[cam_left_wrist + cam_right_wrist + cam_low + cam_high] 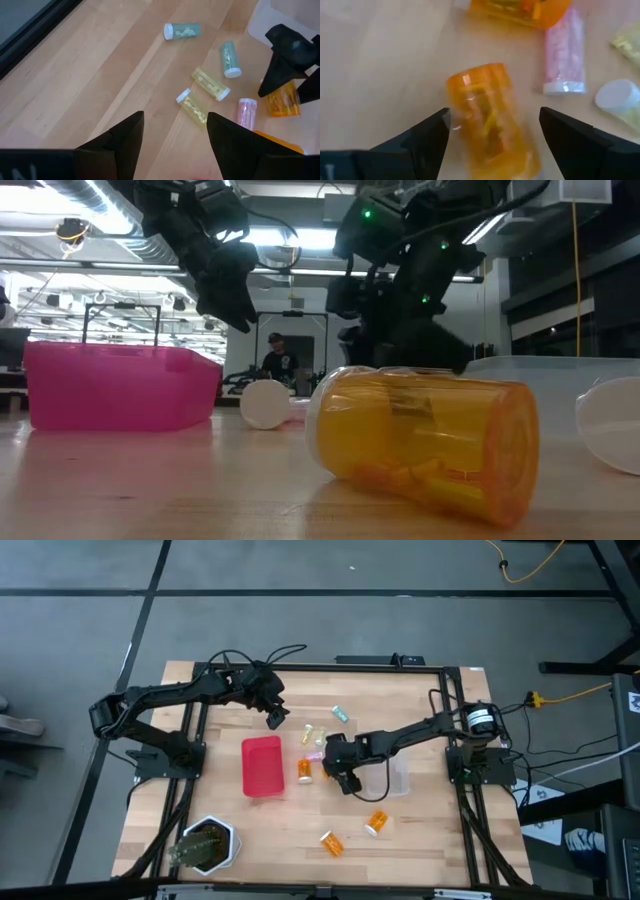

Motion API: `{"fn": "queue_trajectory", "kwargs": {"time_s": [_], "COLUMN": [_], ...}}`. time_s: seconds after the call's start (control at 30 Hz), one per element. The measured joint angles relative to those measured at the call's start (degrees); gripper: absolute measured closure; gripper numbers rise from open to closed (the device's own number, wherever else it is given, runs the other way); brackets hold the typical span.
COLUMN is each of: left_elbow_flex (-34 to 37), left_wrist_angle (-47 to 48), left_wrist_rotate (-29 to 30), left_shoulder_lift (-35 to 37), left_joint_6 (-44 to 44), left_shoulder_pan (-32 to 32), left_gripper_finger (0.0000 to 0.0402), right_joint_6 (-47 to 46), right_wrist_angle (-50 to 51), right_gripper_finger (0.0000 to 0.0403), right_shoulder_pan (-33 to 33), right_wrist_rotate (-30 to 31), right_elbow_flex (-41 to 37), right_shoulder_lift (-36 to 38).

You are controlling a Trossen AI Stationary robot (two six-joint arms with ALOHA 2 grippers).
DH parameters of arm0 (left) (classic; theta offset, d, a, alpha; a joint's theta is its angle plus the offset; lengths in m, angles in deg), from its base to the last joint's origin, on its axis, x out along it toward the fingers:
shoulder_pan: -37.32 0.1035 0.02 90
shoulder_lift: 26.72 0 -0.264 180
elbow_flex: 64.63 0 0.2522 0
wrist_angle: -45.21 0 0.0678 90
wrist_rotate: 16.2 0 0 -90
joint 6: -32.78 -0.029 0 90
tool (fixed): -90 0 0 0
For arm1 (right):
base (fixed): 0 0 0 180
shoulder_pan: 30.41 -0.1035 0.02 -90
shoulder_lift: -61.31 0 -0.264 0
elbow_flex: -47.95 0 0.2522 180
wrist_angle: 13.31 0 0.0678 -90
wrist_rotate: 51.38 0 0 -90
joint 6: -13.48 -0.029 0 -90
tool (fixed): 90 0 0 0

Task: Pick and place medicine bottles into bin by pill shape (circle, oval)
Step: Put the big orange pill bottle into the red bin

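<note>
Several small vials lie on their sides mid-table: a teal one (182, 31), another teal one (229, 59), two yellow-green ones (210, 84), and a pink one (246, 112). An orange bottle (305, 768) lies beside the pink bin (262, 765). My right gripper (492, 145) is open low over the table, its fingers on either side of another orange bottle (487, 120); it also shows in the high view (345, 780). My left gripper (275, 718) is open and empty above the table, behind the pink bin.
A clear bin (392, 775) stands right of my right gripper. Two more orange bottles (377, 823) (331, 842) lie near the front edge. A white hexagonal pot (210, 843) stands at the front left. A person (277, 360) shows in the room behind.
</note>
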Motion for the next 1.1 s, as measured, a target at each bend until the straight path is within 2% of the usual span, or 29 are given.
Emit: {"fn": "queue_trajectory", "kwargs": {"time_s": [0.17, 0.43, 0.6, 0.67, 0.97, 1.1], "left_elbow_flex": [0.0, 0.0, 0.0, 0.0, 0.0, 0.0], "left_wrist_angle": [0.03, -0.02, -0.02, -0.02, -0.02, -0.01], "left_wrist_rotate": [-0.01, 0.0, 0.0, 0.0, 0.0, -0.01], "left_shoulder_lift": [0.0, 0.0, 0.0, 0.0, 0.0, 0.0], "left_joint_6": [-0.02, -0.02, -0.02, -0.02, -0.04, -0.04], "left_shoulder_pan": [0.0, 0.0, 0.0, 0.0, -0.02, -0.02], "left_gripper_finger": [0.019, 0.019, 0.019, 0.019, 0.019, 0.019], "right_joint_6": [-0.23, -0.82, -5.12, -5.74, -6.62, -6.58], "right_wrist_angle": [-0.64, -1.2, -0.82, 0.8, 2.07, -2.43], "right_gripper_finger": [0.0106, 0.017, 0.0211, 0.0222, 0.0222, 0.0223], "right_shoulder_pan": [0.0, 0.0, 0.0, 0.02, -0.07, -0.04], "right_wrist_rotate": [0.28, 0.43, 7.66, 8.49, 8.35, 8.18], "right_elbow_flex": [0.0, 0.02, 1.86, 3.65, 10.85, 12.64], "right_shoulder_lift": [0.11, 0.11, 0.11, 0.24, 0.91, 0.91]}}
